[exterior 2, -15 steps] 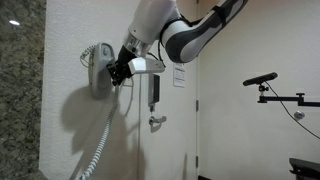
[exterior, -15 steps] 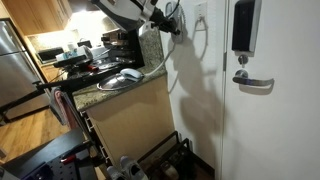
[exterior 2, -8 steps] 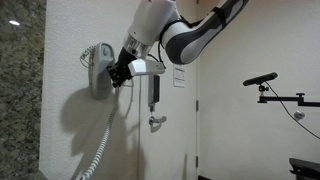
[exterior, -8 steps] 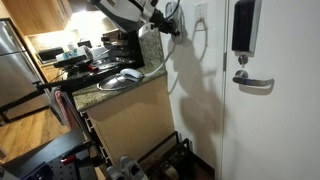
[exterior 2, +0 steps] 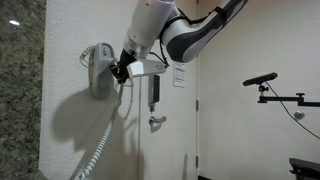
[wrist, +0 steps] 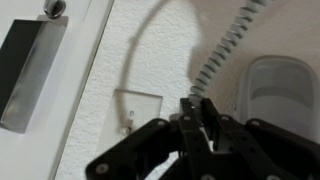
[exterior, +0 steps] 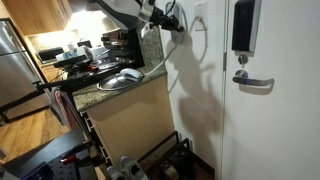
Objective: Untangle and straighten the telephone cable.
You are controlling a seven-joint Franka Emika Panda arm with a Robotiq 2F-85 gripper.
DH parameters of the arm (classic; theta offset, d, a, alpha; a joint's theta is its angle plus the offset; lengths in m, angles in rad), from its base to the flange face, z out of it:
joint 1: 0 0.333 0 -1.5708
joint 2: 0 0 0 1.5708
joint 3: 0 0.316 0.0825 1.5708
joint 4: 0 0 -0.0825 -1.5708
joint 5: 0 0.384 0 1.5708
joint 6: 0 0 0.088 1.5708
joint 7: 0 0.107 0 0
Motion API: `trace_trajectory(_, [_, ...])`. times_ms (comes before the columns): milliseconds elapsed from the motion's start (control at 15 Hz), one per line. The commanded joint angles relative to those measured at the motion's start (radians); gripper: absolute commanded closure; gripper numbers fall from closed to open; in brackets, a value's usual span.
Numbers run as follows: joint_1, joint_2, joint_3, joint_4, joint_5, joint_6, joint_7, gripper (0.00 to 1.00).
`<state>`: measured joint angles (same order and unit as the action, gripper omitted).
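wrist view: the gripper (wrist: 197, 108) is pinched shut on the telephone cable (wrist: 225, 50). the curly part runs up from the tips, next to the handset (wrist: 275, 90).
exterior view: the telephone cable (exterior 2: 97, 150) slants down from the gripper (exterior 2: 122, 73).
exterior view: the gripper (exterior: 170, 22) is high by the wall (exterior: 200, 100). a loop of telephone cable (exterior: 205, 42) hangs under it.

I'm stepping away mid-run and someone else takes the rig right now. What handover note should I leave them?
Tool: shut, apparently pinching the telephone cable where its coil reaches the fingertips.
Handset: mounted on the wall, right beside the tool.
Cable: the coiled part hangs down the wall below the handset, and its shadow loops across the wall.
Done: cable apparently gripped.
Left: draw it out straight, since it is coiled and looped.
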<state>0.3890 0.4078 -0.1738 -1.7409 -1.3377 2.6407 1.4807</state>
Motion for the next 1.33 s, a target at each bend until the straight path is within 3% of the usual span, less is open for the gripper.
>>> trace_trajectory(0, [0.059, -0.038, -0.022, -0.019, -0.095, -0.122, 0.117, 0.96])
trace_trajectory(67, [0.069, -0.042, -0.019, -0.023, -0.113, -0.151, 0.136, 0.96])
trace_trajectory(133, [-0.005, -0.050, 0.083, -0.022, -0.159, -0.208, 0.159, 0.96])
trace_trajectory(600, [-0.055, -0.080, 0.247, -0.059, -0.304, -0.413, 0.283, 0.96])
trace_trajectory(667, [-0.067, -0.083, 0.263, -0.063, -0.309, -0.407, 0.282, 0.96])
trace_trajectory(733, [-0.079, -0.039, 0.279, -0.015, -0.284, -0.404, 0.248, 0.84])
trace_trajectory(1067, [-0.090, -0.047, 0.291, -0.027, -0.291, -0.403, 0.249, 0.84])
trace_trajectory(1133, [-0.091, -0.047, 0.291, -0.027, -0.291, -0.403, 0.249, 0.96])
trace_trajectory(1267, [-0.105, -0.053, 0.309, -0.029, -0.280, -0.367, 0.230, 0.96])
